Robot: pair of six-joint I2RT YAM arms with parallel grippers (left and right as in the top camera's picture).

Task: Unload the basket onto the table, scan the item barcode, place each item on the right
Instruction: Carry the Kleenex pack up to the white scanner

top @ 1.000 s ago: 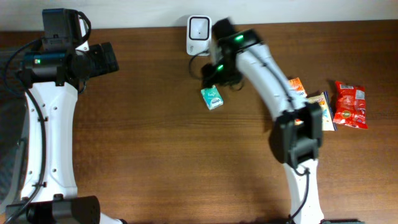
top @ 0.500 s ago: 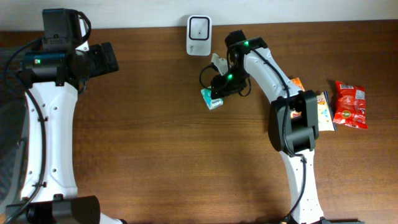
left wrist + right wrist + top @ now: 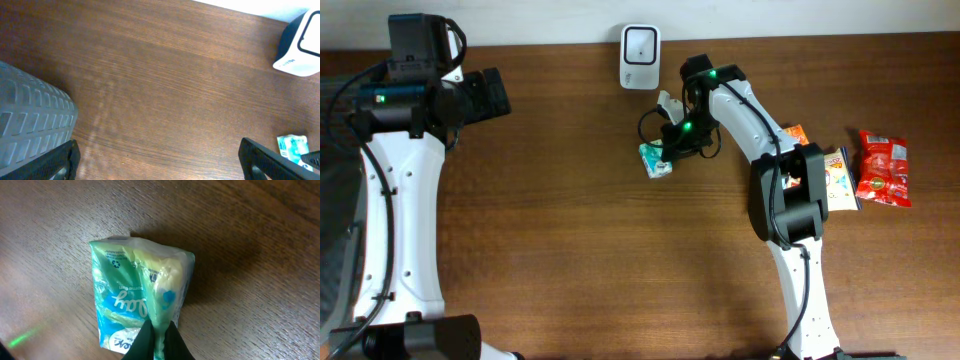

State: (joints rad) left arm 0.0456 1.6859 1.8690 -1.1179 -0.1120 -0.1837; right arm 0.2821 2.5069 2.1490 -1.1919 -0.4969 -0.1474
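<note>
Now right gripper [image 3: 159,339] pinches the green packet [image 3: 125,300] — nudged left

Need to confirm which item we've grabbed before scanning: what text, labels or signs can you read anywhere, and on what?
"lay": white script on the blue band of the green packet; more letters may be lost in the fold.
Recycling sign with small print beside it, on the same packet: the print is too small to read.
Grey lettering on the scanner, on its side: blurred.
Red packet and orange packet, overhead view: print too small to read.
</note>
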